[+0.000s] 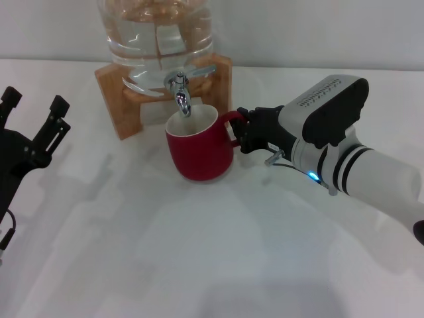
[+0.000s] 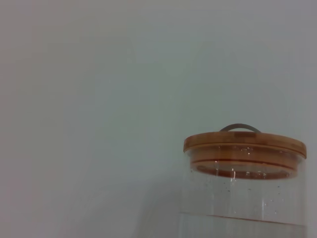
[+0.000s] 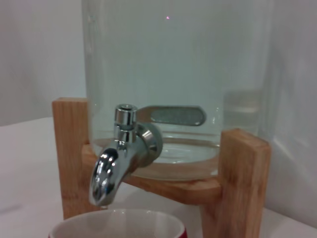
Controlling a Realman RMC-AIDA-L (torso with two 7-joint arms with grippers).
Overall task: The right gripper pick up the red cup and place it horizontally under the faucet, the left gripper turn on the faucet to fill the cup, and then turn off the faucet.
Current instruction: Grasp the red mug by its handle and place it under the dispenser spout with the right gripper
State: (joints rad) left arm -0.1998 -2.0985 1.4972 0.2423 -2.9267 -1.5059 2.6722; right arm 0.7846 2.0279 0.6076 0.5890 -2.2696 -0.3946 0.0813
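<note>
Placement is the step in hand, or just finished: the red cup (image 1: 199, 149) stands upright at centre of the head view, its open mouth directly below the spout of the faucet (image 1: 181, 93), which hangs just above the rim. In the right wrist view the faucet (image 3: 121, 156) fills the middle of the frame and the cup's white rim (image 3: 119, 227) shows at the bottom edge, under the spout.

The right gripper (image 1: 246, 132) reaches in from the right of the head view and is closed on the cup's handle, fingers wrapped either side of the loop. No water is seen running, and the lever points off to the right of the tap body.

The left gripper (image 1: 33, 112) sits at the left edge of the head view, well apart from the faucet, its two fingers spread apart and holding nothing. Its wrist view shows only the jar (image 2: 245, 193) with its wooden lid (image 2: 245, 144) at the lower right, against a plain wall.

Next, as I judge it, the left arm must travel toward upper centre, to the lever on the wooden stand (image 1: 119, 99), and turn it. The lever is thin and close to the glass, so the fingers need a careful line. The right arm should probably steady the cup meanwhile.
</note>
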